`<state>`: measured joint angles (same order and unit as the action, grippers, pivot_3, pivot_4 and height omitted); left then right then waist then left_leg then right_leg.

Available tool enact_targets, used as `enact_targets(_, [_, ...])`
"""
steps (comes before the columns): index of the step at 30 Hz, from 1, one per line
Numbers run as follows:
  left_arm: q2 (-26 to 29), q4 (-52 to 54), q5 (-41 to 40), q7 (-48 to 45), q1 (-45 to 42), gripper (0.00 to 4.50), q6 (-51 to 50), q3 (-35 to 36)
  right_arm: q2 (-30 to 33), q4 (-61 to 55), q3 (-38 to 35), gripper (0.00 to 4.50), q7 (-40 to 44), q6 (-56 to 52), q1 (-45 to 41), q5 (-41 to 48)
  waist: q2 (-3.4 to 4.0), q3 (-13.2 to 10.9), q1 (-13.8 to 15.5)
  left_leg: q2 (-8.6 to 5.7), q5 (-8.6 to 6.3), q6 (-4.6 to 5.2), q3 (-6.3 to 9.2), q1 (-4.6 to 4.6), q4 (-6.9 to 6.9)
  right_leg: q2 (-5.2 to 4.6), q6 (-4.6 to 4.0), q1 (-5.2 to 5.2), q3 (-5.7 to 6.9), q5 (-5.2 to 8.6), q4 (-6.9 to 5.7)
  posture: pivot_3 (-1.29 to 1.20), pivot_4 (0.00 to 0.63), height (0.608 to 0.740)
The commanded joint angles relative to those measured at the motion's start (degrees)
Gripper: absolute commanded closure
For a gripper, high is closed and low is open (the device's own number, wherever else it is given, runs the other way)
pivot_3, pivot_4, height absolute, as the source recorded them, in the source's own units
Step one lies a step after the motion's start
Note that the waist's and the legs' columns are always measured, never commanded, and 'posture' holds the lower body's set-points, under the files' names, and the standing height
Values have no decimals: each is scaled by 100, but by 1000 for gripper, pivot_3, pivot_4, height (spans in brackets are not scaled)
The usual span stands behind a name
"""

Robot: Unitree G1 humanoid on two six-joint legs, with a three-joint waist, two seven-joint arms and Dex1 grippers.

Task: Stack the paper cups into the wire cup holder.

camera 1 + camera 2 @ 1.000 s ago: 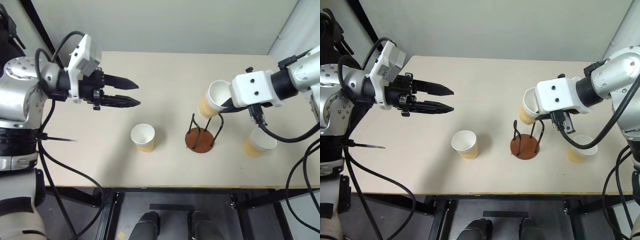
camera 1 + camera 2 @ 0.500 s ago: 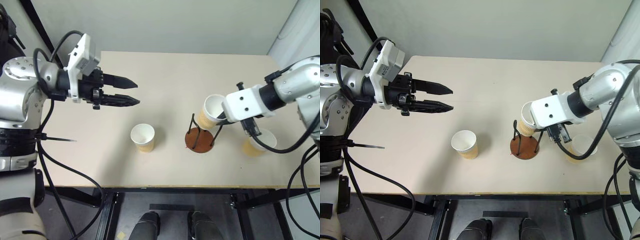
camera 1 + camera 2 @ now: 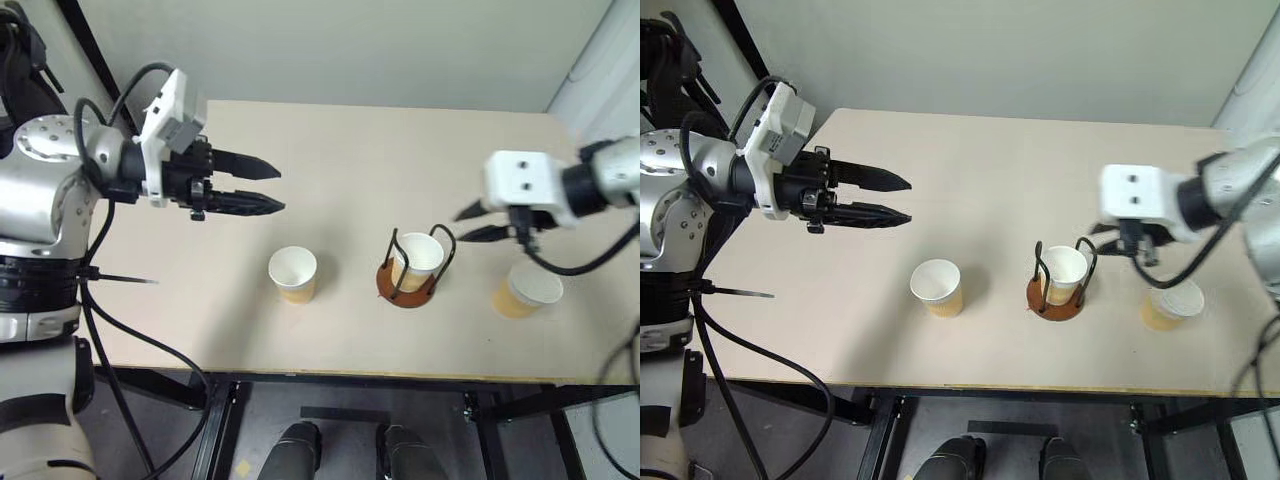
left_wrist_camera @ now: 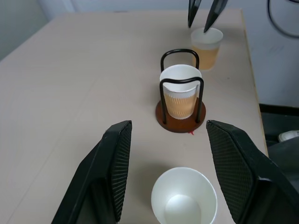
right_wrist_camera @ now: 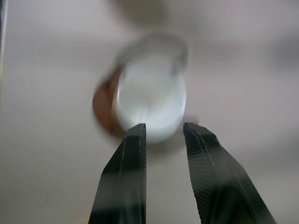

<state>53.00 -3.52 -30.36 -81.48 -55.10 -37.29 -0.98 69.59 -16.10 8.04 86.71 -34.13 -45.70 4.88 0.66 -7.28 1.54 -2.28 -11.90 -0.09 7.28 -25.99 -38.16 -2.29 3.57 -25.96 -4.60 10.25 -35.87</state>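
Spreading across the scene, the beige table (image 3: 340, 150) carries every task item. Above its left part the left gripper (image 3: 268, 188) hangs with its fingers parted and nothing between them. The right gripper (image 3: 470, 222) hovers just right of the wire cup holder (image 3: 408, 290), its fingers slightly apart and empty. That holder stands near the table's front edge, its reddish-brown disc base under two black wire loops. One paper cup (image 3: 417, 258) sits upright inside the loops, mouth up. A second cup (image 3: 293, 273) stands to the holder's left, and a third cup (image 3: 527, 290) stands to its right, below the right gripper, both upright and apart from the holder.
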Motion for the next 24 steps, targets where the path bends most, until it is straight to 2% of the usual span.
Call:
enact_targets(1, [-120,33,-73,-210,-203,1766,194,-5,645,-383,-821,3246,113,-21,800,237,-1,-1,-8,2,-3,-2,-1,-1,0,0,2,-1,-1,1,0,0,150,740])
enact_targets(5, [-311,-273,84,-353,-429,1766,411,-155,1000,-861,-1554,3246,84,-254,1811,520,-1,-1,-38,4,-9,6,-6,3,2,1,21,-1,-6,4,-7,0,150,740])
enact_targets(7, [-381,-439,171,-426,-535,1766,520,-229,1055,-1067,-1814,2880,37,-373,2149,634,-1,-1,-69,4,-17,24,-10,7,2,4,32,0,-9,1,-6,0,150,740])
enact_targets(13, [-499,-673,294,-553,-712,1766,662,-322,1068,-1156,-1917,936,-374,-133,2726,511,-2,-1,-81,0,-10,59,-10,8,-11,6,54,9,-19,-6,-3,0,150,740])
enact_targets(21, [-502,-746,373,-611,-795,1766,687,-314,1104,-490,-1258,936,-756,707,2841,26,-3,-2,-73,-2,-5,67,-9,4,-21,4,70,12,-20,-19,-1,0,150,740])
enact_targets(24, [-464,-713,376,-595,-779,1766,671,-291,1083,-126,-952,936,-742,1029,2730,-151,-3,-2,-73,-2,-5,69,-9,3,-22,4,105,13,-19,-40,1,0,150,740])
